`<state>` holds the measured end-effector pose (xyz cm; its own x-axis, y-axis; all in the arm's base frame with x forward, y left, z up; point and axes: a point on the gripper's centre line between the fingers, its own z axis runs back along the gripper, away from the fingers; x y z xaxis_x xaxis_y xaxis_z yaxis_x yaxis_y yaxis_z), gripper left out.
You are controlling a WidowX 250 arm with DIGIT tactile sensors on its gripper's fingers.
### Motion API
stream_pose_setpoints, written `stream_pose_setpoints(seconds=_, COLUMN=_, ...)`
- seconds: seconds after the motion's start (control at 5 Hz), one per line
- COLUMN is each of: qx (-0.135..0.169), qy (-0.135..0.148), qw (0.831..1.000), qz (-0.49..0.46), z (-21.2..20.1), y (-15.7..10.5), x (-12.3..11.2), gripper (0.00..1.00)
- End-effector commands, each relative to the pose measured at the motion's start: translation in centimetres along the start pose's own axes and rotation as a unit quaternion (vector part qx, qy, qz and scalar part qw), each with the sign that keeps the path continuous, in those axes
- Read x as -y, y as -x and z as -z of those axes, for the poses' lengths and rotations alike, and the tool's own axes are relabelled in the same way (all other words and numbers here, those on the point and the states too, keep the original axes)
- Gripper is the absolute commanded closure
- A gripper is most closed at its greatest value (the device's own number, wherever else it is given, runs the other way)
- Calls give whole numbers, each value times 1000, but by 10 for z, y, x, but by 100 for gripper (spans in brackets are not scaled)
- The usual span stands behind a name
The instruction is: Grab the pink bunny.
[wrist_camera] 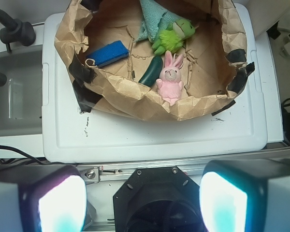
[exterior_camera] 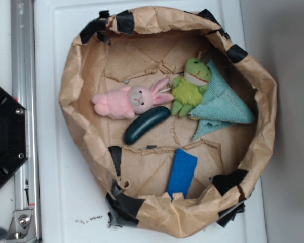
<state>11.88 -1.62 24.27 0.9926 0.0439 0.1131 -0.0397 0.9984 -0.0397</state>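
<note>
Inside the crumpled brown paper bowl [exterior_camera: 76, 86] on the white tabletop [exterior_camera: 55, 192], the exterior view shows the pink bunny [exterior_camera: 127, 100] lying on its back, ears touching the green frog plush [exterior_camera: 190, 86]. A dark green cucumber [exterior_camera: 146, 124] lies just below the bunny, touching it. The frog rests against a folded teal cloth [exterior_camera: 223, 104], and a blue sponge [exterior_camera: 182, 172] sits near the lower rim. No gripper appears in this view.

In the wrist view, the gripper [wrist_camera: 142, 205] sits at the bottom edge, its two fingers [wrist_camera: 63, 205] spread wide apart with nothing between them. The pink bunny [wrist_camera: 170, 79] lies well ahead of it, inside the bowl's near wall [wrist_camera: 135, 99], slightly right of the midline between the fingers, beside the cucumber [wrist_camera: 151, 71].
</note>
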Motion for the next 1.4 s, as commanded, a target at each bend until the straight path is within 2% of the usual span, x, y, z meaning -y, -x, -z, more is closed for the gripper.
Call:
stream_pose_setpoints(seconds=0.0, qx=0, qy=0, qw=1000, qz=0, z=0, y=0, x=0, gripper=0)
stream_pose_setpoints(seconds=0.2, qx=-9, qy=-16, qw=992, qz=125, z=21, y=-36, x=-17, gripper=0)
stream_pose_setpoints(seconds=0.4, qx=21, qy=-4, qw=987, qz=157, z=42, y=-73, x=-27, gripper=0)
stream_pose_setpoints(seconds=1.2, qx=21, qy=-4, qw=987, qz=157, z=42, y=-73, x=-27, gripper=0)
